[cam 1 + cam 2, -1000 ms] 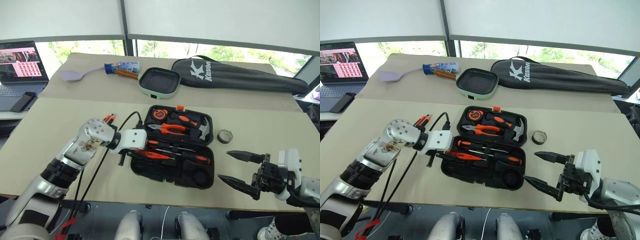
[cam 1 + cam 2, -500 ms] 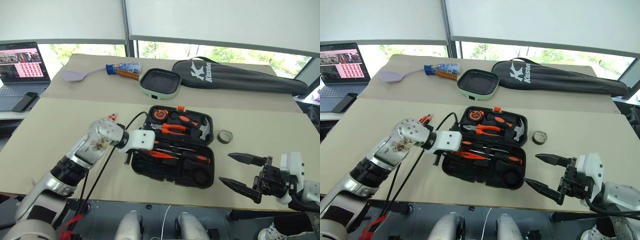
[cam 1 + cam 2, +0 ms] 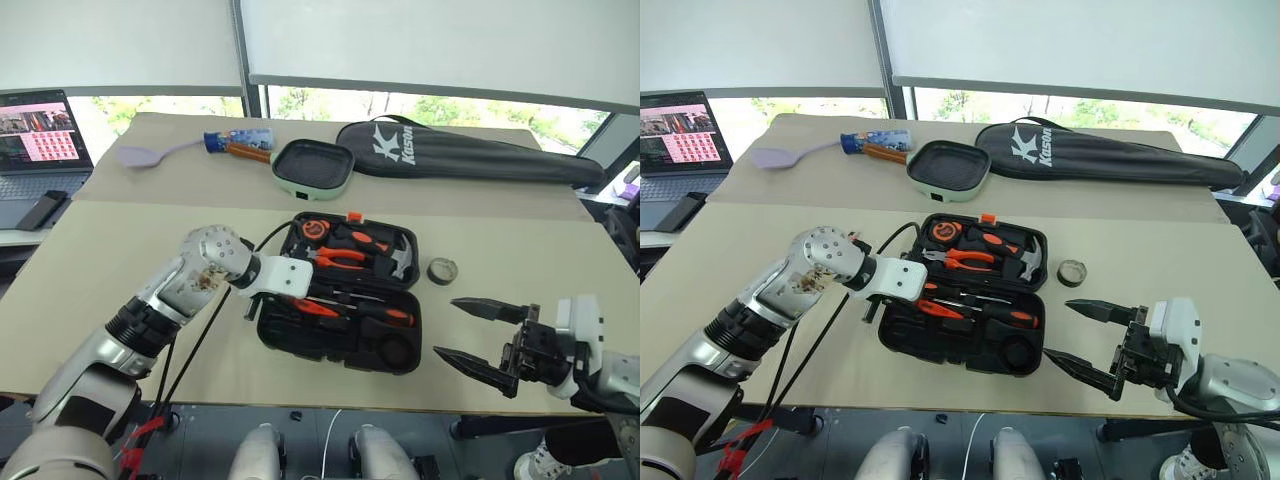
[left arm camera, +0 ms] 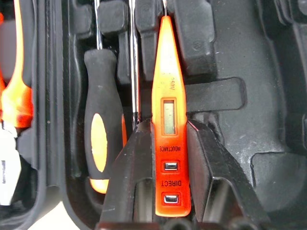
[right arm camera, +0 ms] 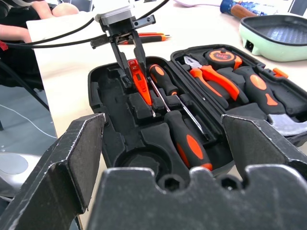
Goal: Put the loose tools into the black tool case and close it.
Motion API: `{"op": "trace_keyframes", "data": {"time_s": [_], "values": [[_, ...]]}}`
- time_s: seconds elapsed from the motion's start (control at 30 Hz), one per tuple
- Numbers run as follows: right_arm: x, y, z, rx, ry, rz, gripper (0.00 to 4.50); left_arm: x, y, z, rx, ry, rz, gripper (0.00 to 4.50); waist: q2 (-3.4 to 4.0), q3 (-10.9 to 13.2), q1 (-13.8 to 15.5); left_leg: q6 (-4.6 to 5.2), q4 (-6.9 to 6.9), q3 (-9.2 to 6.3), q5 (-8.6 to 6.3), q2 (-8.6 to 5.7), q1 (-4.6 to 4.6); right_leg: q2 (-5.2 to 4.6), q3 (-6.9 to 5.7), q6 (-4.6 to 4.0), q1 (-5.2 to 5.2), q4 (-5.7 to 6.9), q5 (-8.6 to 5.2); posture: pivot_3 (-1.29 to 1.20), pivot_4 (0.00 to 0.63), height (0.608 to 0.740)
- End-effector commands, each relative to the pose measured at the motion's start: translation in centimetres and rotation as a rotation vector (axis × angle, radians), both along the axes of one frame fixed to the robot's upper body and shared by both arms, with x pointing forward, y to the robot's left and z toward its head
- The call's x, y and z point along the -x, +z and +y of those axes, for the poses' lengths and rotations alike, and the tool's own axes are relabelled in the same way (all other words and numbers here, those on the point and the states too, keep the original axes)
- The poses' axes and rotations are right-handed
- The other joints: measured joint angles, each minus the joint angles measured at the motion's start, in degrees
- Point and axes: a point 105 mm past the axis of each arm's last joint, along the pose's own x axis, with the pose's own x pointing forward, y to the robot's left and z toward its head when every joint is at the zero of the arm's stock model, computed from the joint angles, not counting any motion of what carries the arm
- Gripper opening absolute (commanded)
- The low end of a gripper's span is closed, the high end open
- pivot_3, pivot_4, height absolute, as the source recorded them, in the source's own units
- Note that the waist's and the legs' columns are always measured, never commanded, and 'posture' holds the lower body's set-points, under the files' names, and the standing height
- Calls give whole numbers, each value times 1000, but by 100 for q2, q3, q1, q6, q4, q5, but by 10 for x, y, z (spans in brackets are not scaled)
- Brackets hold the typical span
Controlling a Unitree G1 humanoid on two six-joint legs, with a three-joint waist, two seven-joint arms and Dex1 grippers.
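The left gripper (image 4: 165, 158) clasps the tester (image 4: 166, 120), seating it in the case (image 3: 300, 340); the right gripper (image 3: 478, 335) waits wide. Next: release; tape roll (image 3: 442, 270) sits right of the case

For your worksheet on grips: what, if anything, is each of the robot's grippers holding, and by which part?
The left gripper has the orange tester screwdriver between its jaws at the button end, over the open tool case; whether they still clamp it cannot be told. The right gripper holds nothing.

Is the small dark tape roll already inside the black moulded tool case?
No, the tape roll lies on the table, right of the open case.
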Motion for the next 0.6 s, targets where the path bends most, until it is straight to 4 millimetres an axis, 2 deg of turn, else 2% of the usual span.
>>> {"op": "trace_keyframes", "data": {"time_s": [0.03, 0.13, 0.37, 0.47, 0.6], "values": [[-1, 4, 1, 5, 7, -20, 4500, 6, 7, -5, 129, -15, 29, 2378, 0, 0, 2, 0, 0, -2, 0, 0, -1, 0, 0, 0, 0, 0, 0, 0, 150, 740], [0, 1, 2, 1, 8, -12, 4500, 7, 26, -8, 252, -44, 10, 3331, -1, 2, 12, 0, 0, -4, 0, -1, -10, -3, -1, 1, -7, -1, 0, 0, 150, 740], [3, -2, 2, -7, -1, -4, 4500, 15, 39, -6, 398, -58, 46, 3331, -2, 2, 33, 0, 8, -4, 0, -4, -24, -7, -2, 3, -15, 1, 1, 0, 150, 740], [3, -4, 3, -12, -6, -2, 4500, 9, 41, -5, 558, -2, 101, 2652, -2, 2, 36, 0, 8, -4, 0, -4, -22, -7, -2, 4, -14, 1, 1, 0, 150, 740], [4, -5, 3, -20, -13, -3, 4500, 6, 20, 0, 571, 9, 123, 1213, -2, 2, 33, 0, 14, -4, 0, -3, -22, -6, -5, 3, -12, 3, 1, 0, 150, 740]]}}
